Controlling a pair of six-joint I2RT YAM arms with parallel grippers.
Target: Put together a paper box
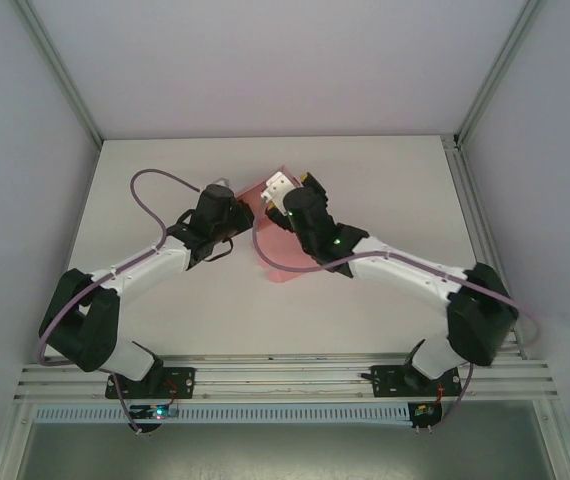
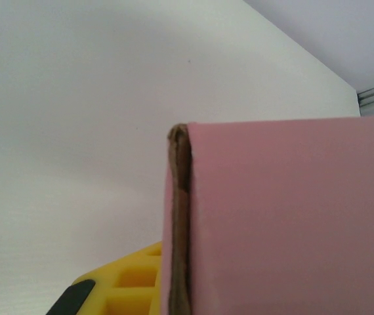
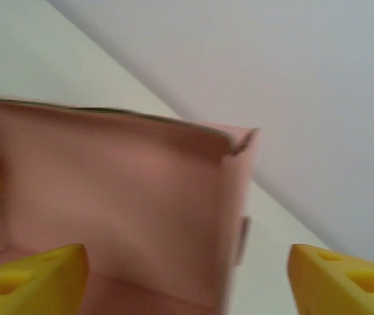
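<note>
**Right gripper point(image 3: 187, 266) spread wide at the paper box point(image 1: 277, 262); left gripper point(image 1: 235, 203) clamped on the card**

Right gripper: jaws stand far apart. In the right wrist view, one yellow finger point(image 3: 36, 274) sits low on the left in front of the pink inner face. The other sits low on the right over the bare white table point(image 1: 385, 180). One upright side wall of the box and its corner lie between them. No contact between either pad and the card can be made out, so this gripper grasps nothing.

Left gripper: the overhead view places it just left of the box, tip pointing at the pink card. In the left wrist view only one yellow finger point(image 2: 129, 283) shows, bottom left. A pink panel covers the lower right part of that view. The jaws are clamped on the card.

Paper box: it is held up above the table near the middle, a little toward the far edge, between the two wrists.
- Overhead, part of it is hidden under the right wrist, with pink card reaching toward the near side.
- It is partly raised: the right wrist view shows a back wall and a side wall meeting at a creased corner, plus some floor.
- The left wrist view shows a folded edge point(image 2: 179, 216) with the brown core of the card exposed along the crease.
</note>
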